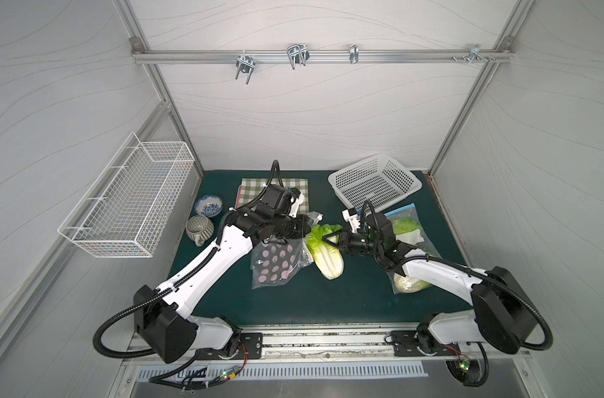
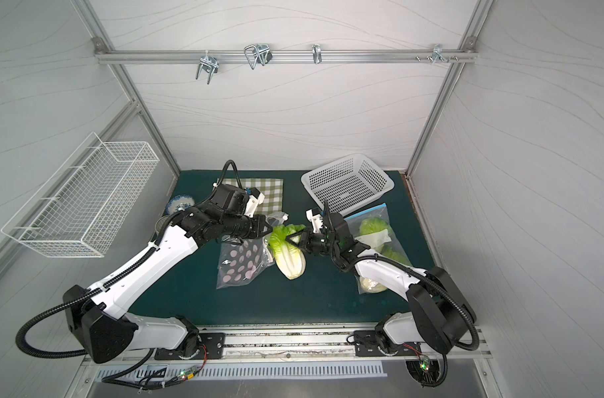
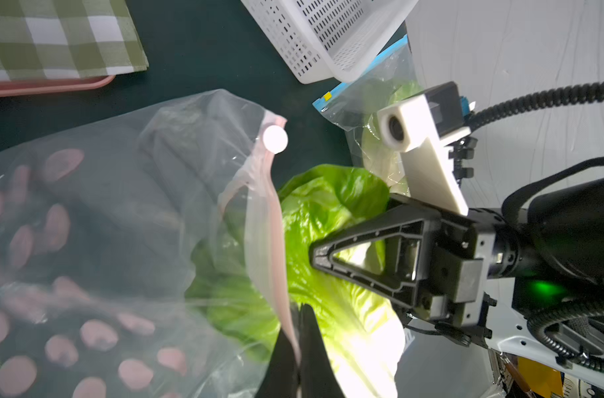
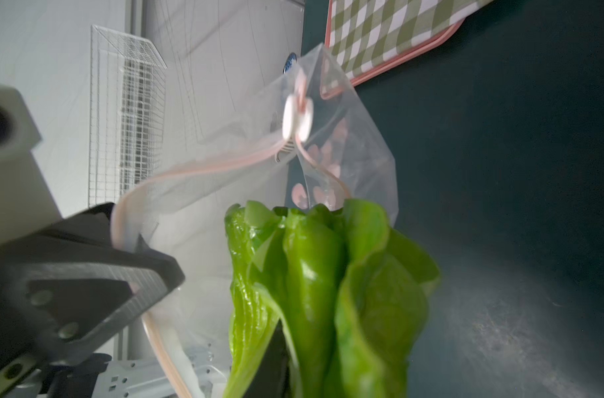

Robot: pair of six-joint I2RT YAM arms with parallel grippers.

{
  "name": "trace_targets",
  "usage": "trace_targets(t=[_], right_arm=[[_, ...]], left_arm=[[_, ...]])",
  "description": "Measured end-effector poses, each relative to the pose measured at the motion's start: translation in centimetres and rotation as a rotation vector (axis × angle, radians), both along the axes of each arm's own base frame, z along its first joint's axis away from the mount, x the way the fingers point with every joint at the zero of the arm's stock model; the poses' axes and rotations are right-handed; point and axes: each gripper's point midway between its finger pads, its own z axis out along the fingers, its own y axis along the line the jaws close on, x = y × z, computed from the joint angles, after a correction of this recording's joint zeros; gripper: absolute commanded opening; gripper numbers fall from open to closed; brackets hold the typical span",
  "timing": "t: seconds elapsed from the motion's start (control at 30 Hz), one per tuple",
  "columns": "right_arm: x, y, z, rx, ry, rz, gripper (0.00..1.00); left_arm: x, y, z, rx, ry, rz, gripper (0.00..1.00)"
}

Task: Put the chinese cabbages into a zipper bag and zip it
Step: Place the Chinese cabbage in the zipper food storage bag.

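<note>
The right gripper (image 1: pixel 325 237) reaches in from 3 o'clock, its jaws pinched on the leafy green top of one cabbage (image 1: pixel 325 255) near the middle of the green mat (image 1: pixel 328 299). The cabbage has its leaves toward 12 o'clock and its white base toward 5 o'clock. In the right wrist view the leaves (image 4: pixel 314 275) bunch up directly ahead of the jaws.

Just at 9 o'clock of the cabbage is a clear zipper bag (image 1: pixel 274 265) printed with pink dots. The left gripper (image 1: pixel 307 225), at 11 o'clock of the cabbage, is clamped shut on the bag's pink zip rim (image 3: pixel 262 241), which runs right in between its fingers (image 3: pixel 283 358). The mouth gapes toward the cabbage, the white slider (image 3: pixel 275 139) sits at the rim's far end, and some leaves already show through the plastic.

At 3 o'clock of the cabbage, under the right arm, lies a second bag (image 1: pixel 405 213) with a blue zip strip. It seems to hold two more green heads (image 1: pixel 404 225) — the arm hides its middle. A white basket (image 1: pixel 376 182) stands at 1 o'clock.
</note>
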Motion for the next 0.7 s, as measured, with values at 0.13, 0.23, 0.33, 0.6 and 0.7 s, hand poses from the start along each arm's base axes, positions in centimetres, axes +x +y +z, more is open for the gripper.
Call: trace_targets(t=[0.13,0.23,0.33,0.6,0.7], right_arm=[[-0.7,1.0,0.8,-0.085,-0.077,0.05,0.0],[-1.9,2.1,2.1,-0.152,-0.19,0.116,0.0],[-3.1,2.0,2.3,-0.201,-0.295,0.165,0.0],[-3.7,-1.4,2.4,-0.138,-0.481,0.134,0.0],[-2.5,-1.7,3.3,-0.065,-0.476,0.112,0.0]], left_arm=[[-0.5,-1.0,-0.1,0.017,0.001,-0.047,0.0],[-0.7,-2.0,-0.5,0.031,0.006,-0.085,0.0],[-1.1,-2.2,-0.8,0.039,0.019,-0.103,0.0],[-1.8,-2.8,-0.7,0.024,0.021,-0.155,0.0],[-2.6,-3.3,-0.1,-0.012,0.005,-0.21,0.0]])
